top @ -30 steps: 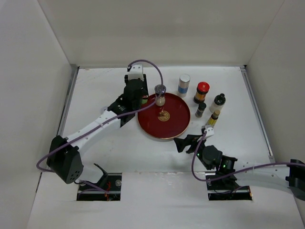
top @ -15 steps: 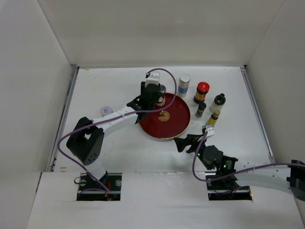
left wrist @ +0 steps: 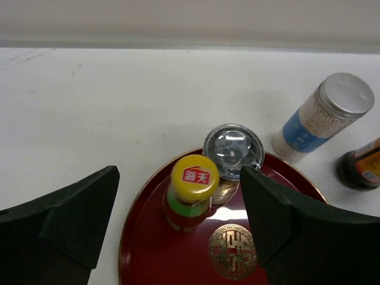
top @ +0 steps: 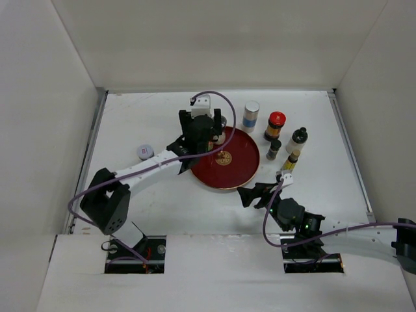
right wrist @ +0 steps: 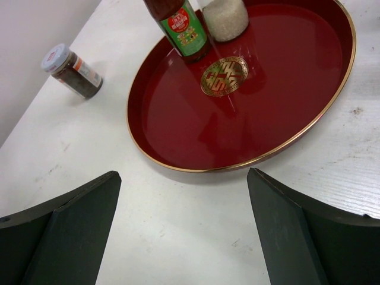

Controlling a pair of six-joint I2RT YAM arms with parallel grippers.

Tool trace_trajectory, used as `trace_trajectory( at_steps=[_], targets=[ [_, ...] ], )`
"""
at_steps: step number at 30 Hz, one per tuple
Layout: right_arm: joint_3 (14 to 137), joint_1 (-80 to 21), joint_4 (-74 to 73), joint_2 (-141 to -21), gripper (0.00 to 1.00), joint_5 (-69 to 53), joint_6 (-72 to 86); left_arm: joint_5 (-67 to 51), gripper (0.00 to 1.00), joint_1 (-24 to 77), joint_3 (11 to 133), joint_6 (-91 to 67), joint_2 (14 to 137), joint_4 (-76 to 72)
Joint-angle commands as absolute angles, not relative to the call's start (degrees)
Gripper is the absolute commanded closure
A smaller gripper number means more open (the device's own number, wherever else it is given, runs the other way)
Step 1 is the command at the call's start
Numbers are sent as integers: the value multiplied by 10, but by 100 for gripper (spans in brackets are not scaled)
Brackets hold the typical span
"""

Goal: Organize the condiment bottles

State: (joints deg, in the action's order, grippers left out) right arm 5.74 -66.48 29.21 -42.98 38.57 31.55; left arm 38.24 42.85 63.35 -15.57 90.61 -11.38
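My worktop carries the tray at its middle. At the tray's far left rim stand a sauce bottle and, close beside it, a lidded jar. Left of the tray, a jar stands upright. Off the tray to its right stand a tall jar farthest back, a stout jar beside it, then a small jar, a slim bottle to its right, and a little bottle nearest me.
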Motion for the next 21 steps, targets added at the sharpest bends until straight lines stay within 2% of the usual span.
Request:
trace_trajectory(
  at_steps=[1, 7, 13, 18, 21],
  targets=[
    [59, -666, 328, -425, 6, 387, 321, 435, 16, 433, 601, -165, 813, -153],
    [56, -666, 329, -419, 6, 385, 322, 523, 12, 413, 494, -206, 680, -72],
    [60, -666, 330, -432, 5, 383, 323, 515, 10, 337, 427, -313, 600, 86],
    [63, -667, 331, -439, 5, 383, 322, 479, 8, 276, 396, -326, 609, 99],
    [64, -667, 331, -440, 4, 383, 321, 499, 8, 259, 392, -326, 646, 94]
  ],
)
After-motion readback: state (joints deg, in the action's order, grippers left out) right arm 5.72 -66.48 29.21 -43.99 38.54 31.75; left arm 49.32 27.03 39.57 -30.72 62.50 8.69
